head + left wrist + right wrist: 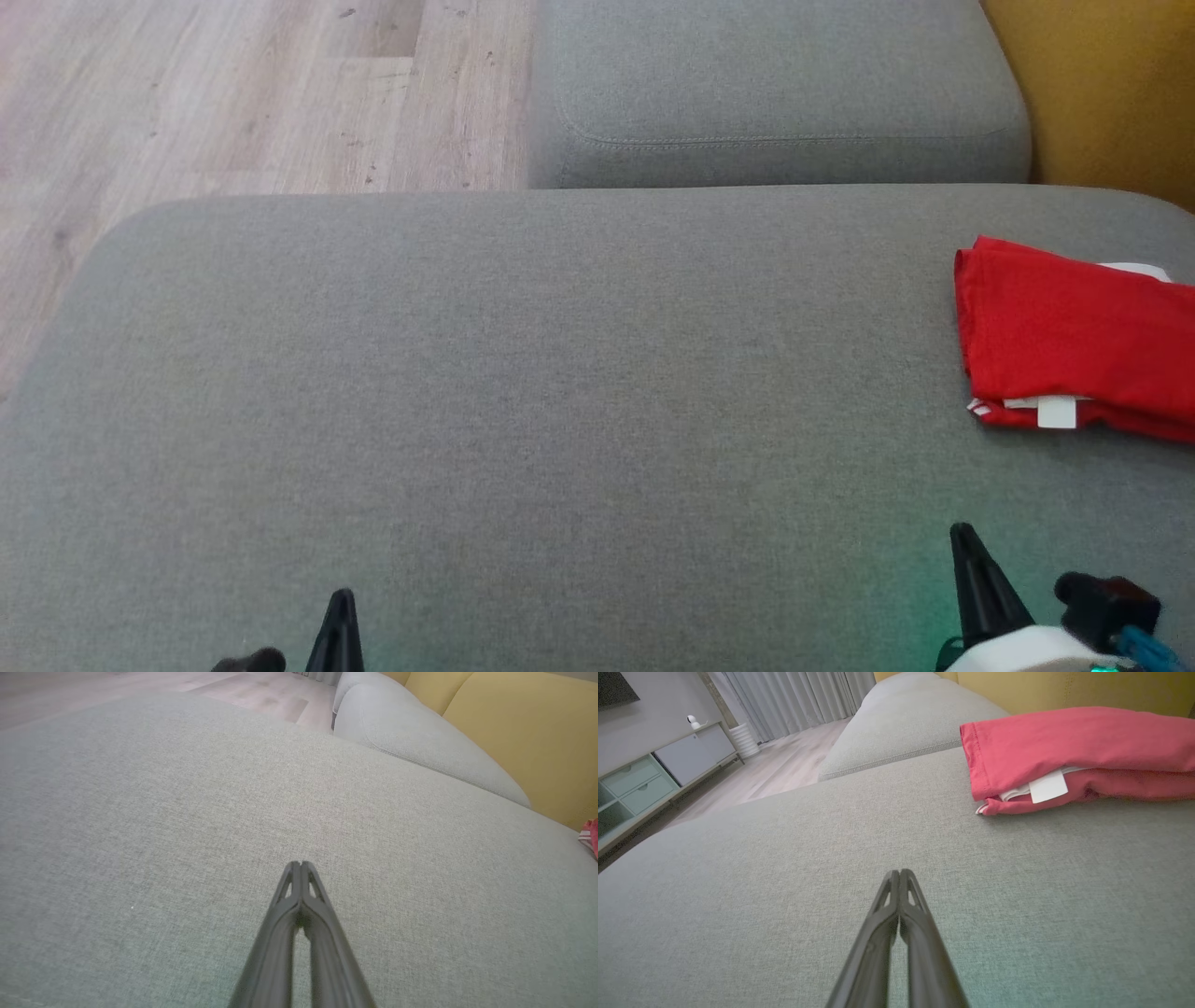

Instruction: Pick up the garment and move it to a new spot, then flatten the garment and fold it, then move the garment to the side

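The garment [1074, 336] is a red cloth folded into a flat bundle with a white tag, lying at the right edge of the grey sofa cushion [523, 392]. In the right wrist view the garment [1069, 751] sits at the upper right, well beyond my fingertips. A sliver of the garment [592, 837] peeks in at the far right of the left wrist view. My right gripper [962, 534] is shut and empty, near the front edge below the garment. My left gripper [343, 597] is shut and empty at the lower left. Both pairs of fingertips [301, 864] [899, 873] press together above bare fabric.
A second grey cushion [775, 84] lies beyond the first, with a yellow backrest [1111, 84] to the right. Wooden floor [233, 93] runs to the upper left. A low cabinet [649, 779] and curtains [794, 695] stand across the room.
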Available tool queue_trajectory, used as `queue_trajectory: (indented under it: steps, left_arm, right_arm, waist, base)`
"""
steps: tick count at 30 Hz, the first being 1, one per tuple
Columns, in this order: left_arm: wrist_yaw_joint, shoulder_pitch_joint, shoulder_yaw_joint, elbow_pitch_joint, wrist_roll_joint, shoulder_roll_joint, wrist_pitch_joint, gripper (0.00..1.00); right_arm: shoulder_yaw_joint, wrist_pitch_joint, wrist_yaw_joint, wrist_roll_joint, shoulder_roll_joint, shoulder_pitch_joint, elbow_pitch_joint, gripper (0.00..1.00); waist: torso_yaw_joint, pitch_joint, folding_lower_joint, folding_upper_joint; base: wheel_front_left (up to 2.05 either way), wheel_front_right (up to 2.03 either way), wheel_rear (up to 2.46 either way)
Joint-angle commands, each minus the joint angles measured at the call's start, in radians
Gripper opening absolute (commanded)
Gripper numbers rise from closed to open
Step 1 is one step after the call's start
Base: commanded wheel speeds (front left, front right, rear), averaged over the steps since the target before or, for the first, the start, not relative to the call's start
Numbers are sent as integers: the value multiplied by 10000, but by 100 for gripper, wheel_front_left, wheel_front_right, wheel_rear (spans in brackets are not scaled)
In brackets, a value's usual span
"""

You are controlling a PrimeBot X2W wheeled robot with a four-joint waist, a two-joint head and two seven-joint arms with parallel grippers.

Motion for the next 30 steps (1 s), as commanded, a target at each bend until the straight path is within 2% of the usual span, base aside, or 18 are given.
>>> queue_trajectory:
  steps: [1,30]
  left_arm:
    - [-61,-445,242,-257,-130,2,50,0]
    - [-1004,-947,1665,-189,-2397,-526,822,0]
  right_arm:
    - [-57,19,8,222,-33,-437,-289,0]
    - [-266,469,26,3675,-78,-1069,-220,0]
  waist:
    - [-3,2,0,0]
    - [-182,135,0,0]
  base:
    - [0,0,0]
    - [0,0,0]
